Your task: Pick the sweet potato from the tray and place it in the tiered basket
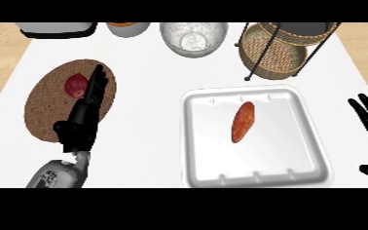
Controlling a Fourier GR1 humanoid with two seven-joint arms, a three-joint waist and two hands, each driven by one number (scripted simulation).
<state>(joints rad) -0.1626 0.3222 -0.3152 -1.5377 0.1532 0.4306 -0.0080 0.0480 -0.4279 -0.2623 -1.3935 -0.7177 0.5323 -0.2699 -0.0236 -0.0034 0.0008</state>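
Left hand (87, 108) — beside red fruit (76, 85)

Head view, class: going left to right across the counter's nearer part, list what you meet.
Round brown woven mat bearing a small red vegetable → black left hand → white rectangular tray → orange sweet potato → black right hand at the right edge.

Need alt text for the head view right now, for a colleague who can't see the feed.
An orange sweet potato lies untouched in a white rectangular tray on the white counter, with the wicker tiered basket behind it. The left hand stretches open over a round brown woven mat beside a small red fruit; the right hand rests open at the right edge.
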